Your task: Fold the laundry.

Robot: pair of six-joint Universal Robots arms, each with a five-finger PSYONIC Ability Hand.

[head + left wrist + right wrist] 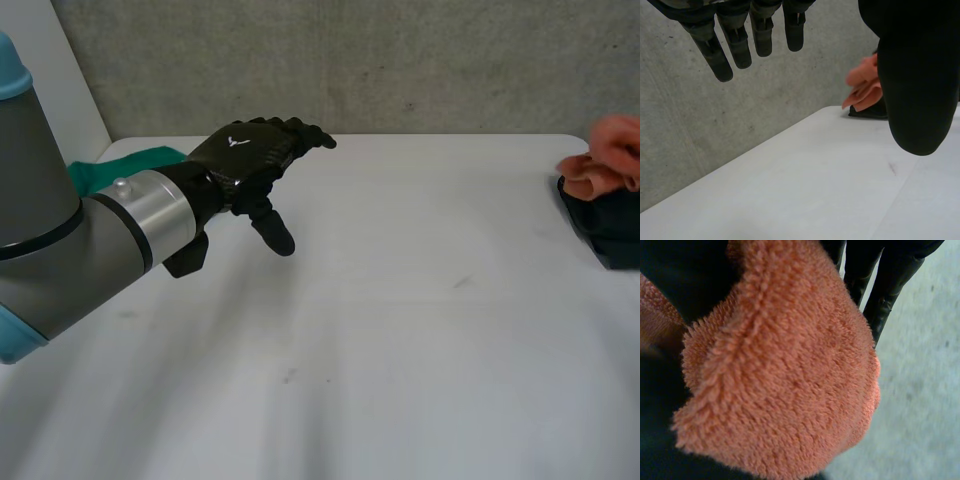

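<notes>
An orange fleecy cloth [612,150] is bunched at the table's far right edge, and it also shows beyond the left hand's thumb [864,90]. In the right wrist view my right hand [880,285] has its fingers curled round this orange cloth [785,385], which bulges out of the grip. A dark shape [605,225] lies under the cloth on the table; whether it is the hand or dark cloth I cannot tell. My left hand [250,155] hovers over the table's left half, open, fingers [740,45] straight and holding nothing.
A green cloth [125,165] lies at the back left of the white table [400,330], partly behind my left arm [90,250]. A grey concrete wall [400,60] runs along the table's far edge.
</notes>
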